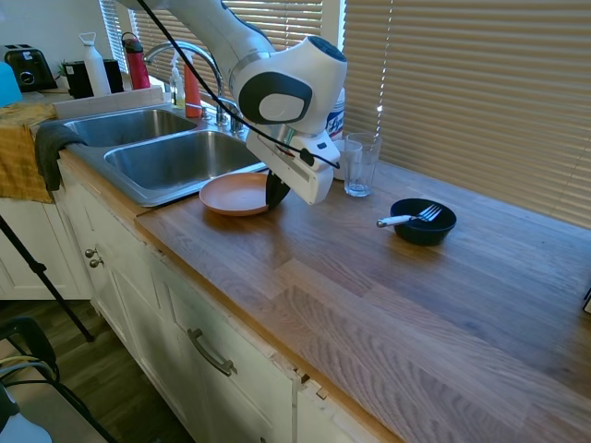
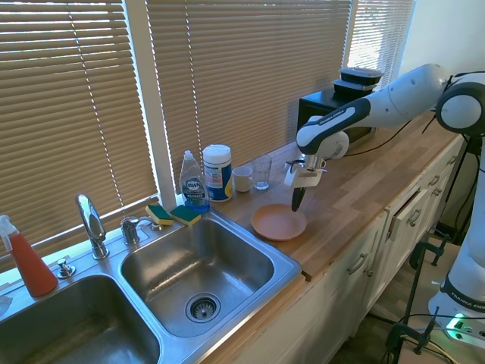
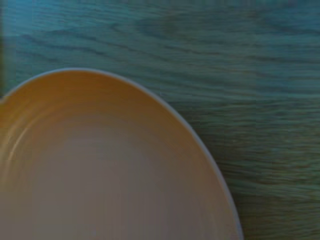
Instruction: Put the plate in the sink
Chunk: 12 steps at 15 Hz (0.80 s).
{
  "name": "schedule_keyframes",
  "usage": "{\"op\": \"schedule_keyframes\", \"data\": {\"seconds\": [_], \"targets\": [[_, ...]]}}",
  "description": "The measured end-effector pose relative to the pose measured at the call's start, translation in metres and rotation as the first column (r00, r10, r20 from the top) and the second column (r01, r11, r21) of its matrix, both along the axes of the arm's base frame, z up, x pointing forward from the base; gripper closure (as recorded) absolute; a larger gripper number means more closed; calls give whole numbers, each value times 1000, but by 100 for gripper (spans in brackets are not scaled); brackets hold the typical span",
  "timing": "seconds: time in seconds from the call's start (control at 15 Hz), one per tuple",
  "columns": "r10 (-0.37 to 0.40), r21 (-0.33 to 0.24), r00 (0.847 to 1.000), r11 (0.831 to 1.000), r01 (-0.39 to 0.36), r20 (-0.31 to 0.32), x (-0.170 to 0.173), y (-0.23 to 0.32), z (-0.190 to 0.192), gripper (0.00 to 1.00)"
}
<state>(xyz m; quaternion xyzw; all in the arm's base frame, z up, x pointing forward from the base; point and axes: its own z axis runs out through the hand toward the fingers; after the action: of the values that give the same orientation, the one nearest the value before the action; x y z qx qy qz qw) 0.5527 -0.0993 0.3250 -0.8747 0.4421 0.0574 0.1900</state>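
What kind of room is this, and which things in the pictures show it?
Most likely a home kitchen. A stainless double sink with a chrome faucet is set into a wooden countertop, with dish soap and sponges beside it. A toaster stands in the far corner.

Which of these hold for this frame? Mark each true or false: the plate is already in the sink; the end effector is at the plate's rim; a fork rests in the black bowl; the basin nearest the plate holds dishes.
1. The plate lies in the sink. False: it sits on the wooden counter beside the sink.
2. The end effector is down at the plate's rim. True.
3. A fork rests in the black bowl. True.
4. The basin nearest the plate holds dishes. False: it shows only bare steel and the drain.
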Motion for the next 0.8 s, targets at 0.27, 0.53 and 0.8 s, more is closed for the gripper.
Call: {"op": "schedule_keyframes", "data": {"seconds": [0.27,0.53,0.8], "targets": [[36,17,998,999,-37,46,-5,18,50,100],[65,6,995,998,-65,73,2,90,102,100],[92,-40,994,995,-90,53,30,192,119,100]]}}
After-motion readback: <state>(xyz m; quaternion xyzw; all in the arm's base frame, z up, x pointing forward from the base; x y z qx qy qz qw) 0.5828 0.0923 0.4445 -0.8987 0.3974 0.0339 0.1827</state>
